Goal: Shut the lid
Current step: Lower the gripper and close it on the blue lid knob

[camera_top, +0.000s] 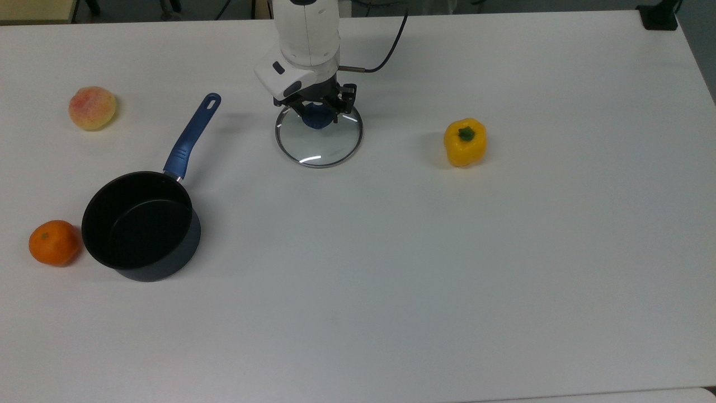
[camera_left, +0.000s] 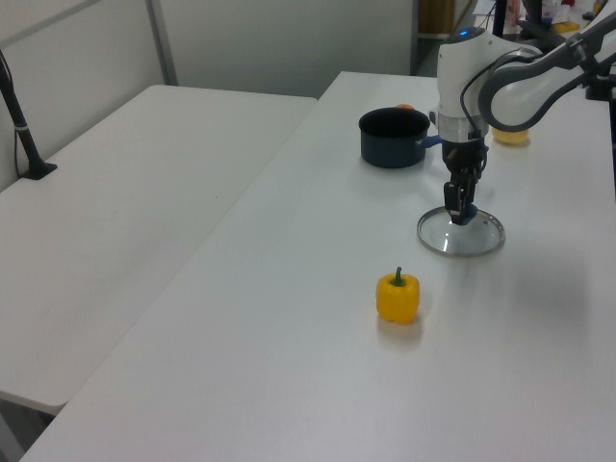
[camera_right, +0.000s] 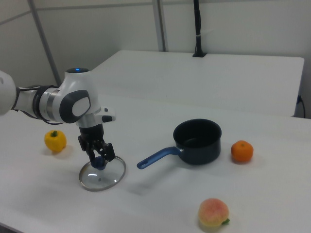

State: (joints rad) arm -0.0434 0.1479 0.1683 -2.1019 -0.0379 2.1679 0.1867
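Top view: nearest the camera, an orange [camera_top: 54, 242] is seen beside the open saucepan [camera_top: 140, 225] on the white tabletop [camera_top: 391, 268]. Farther back, the lid [camera_top: 319, 136] is laid flat on the tabletop, well apart from the saucepan, with a yellow pepper [camera_top: 465, 141] to the top view's right. The claw [camera_top: 316, 116] is clenched around the lid's blue knob [camera_top: 317, 119]. A peach [camera_top: 92, 107] is seen at the far left.
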